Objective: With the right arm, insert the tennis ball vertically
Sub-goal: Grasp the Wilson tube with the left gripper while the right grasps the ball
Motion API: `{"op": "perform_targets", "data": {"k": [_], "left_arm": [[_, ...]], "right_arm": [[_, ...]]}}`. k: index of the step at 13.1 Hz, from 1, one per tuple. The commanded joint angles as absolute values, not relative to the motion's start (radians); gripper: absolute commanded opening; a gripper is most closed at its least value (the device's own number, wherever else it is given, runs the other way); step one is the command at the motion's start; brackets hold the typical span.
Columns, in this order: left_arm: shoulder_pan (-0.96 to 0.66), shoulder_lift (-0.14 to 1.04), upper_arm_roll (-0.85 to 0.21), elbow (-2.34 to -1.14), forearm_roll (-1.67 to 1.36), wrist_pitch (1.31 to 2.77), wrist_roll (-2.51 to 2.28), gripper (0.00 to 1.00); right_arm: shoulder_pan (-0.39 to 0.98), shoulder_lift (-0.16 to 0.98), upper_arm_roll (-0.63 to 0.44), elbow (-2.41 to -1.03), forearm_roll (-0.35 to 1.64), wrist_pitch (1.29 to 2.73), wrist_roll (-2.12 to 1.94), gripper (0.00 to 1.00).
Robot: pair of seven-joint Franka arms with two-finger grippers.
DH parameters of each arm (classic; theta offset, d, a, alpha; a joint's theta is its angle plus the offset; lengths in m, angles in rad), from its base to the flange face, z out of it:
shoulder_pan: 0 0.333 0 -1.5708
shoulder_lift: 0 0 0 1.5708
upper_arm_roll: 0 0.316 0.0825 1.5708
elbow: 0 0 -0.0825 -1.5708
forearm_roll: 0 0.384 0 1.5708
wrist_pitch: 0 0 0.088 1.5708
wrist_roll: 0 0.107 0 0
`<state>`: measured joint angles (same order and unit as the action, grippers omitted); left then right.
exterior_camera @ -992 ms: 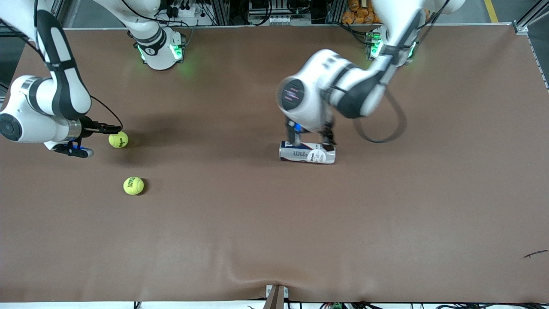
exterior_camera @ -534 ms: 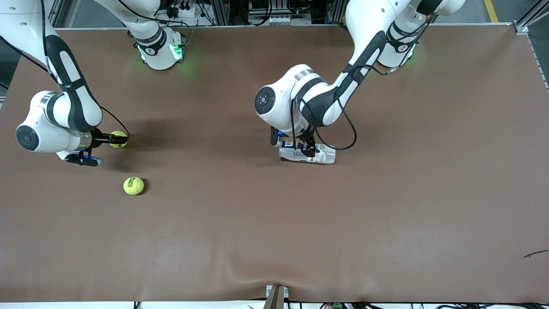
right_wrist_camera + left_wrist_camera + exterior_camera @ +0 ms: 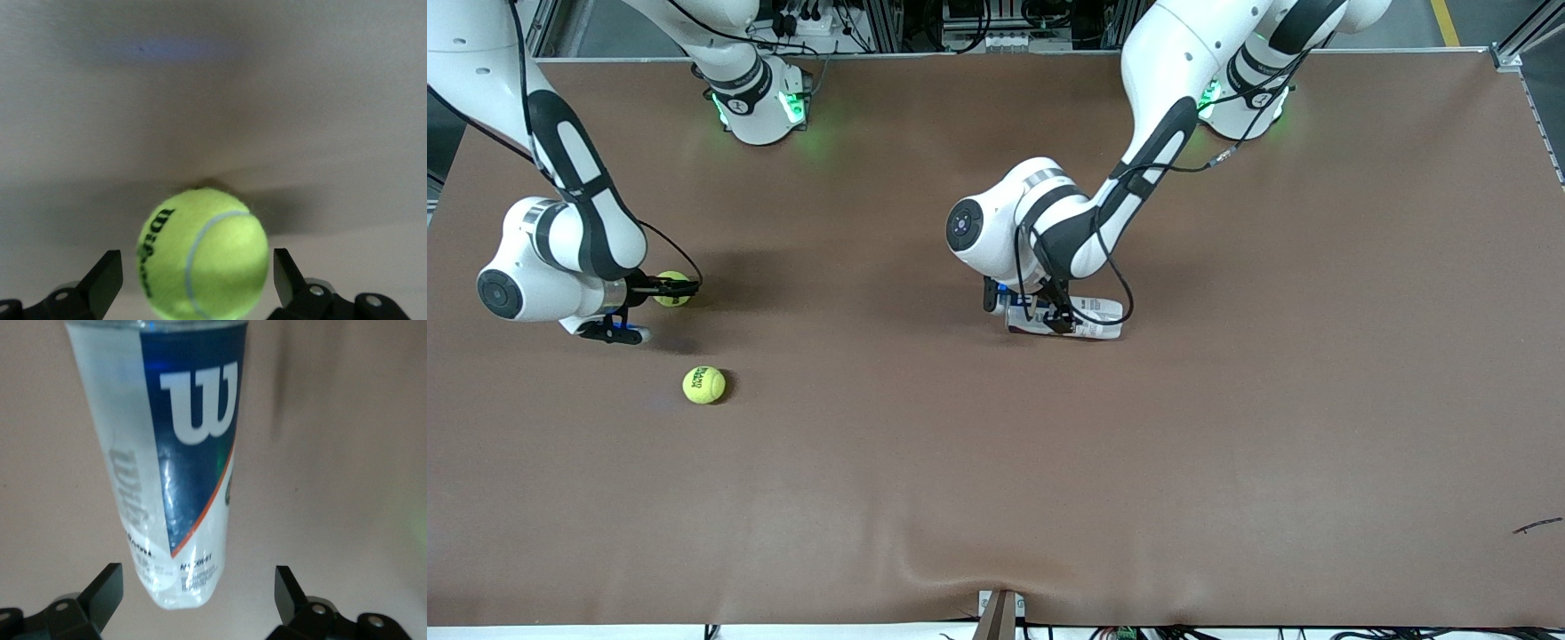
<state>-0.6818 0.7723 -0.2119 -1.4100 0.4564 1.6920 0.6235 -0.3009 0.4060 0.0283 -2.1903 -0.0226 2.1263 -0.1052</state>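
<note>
Now, right gripper (image 3: 660, 289): fingers spread astride ball (image 3: 202, 253), not clamped.
Left gripper (image 3: 1034, 313): spread over lying can (image 3: 175, 463).
Advice: centre ball, then close.

You have a brown worktop (image 3: 1227, 444) with a small dark scrap (image 3: 1536, 525) lying on it near the edge on the left arm's side.

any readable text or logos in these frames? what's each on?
"W" (Wilson logo): blue panel of the ball can.
Pale vertical script and small print beside it on the can: too blurred to read.
Black lettering on the tennis ball between the right gripper's fingers: "Wilson", partly legible.
Dark print on the second tennis ball: too small.
</note>
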Motion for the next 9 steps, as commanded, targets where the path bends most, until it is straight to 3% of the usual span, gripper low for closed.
{"op": "perform_targets", "data": {"k": [1,3,6,9], "left_arm": [[-0.706,0.807,-0.196,-1.368,0.480,1.694,0.600,1.00],[-0.722,0.818,-0.181,-1.368,0.497,1.700,0.582,1.00],[-0.729,0.831,-0.178,-1.368,0.499,1.710,0.554,1.00],[-0.732,0.838,-0.178,-1.368,0.515,1.710,0.551,1.00]], "right_arm": [[-0.344,0.411,0.044,-2.186,-0.015,2.132,-0.124,0.87],[-0.350,0.411,0.046,-2.181,-0.015,2.126,-0.123,0.68],[-0.356,0.400,0.048,-2.152,-0.015,2.085,-0.121,0.65],[-0.357,0.388,0.048,-2.004,-0.015,1.871,-0.127,0.65]]}}
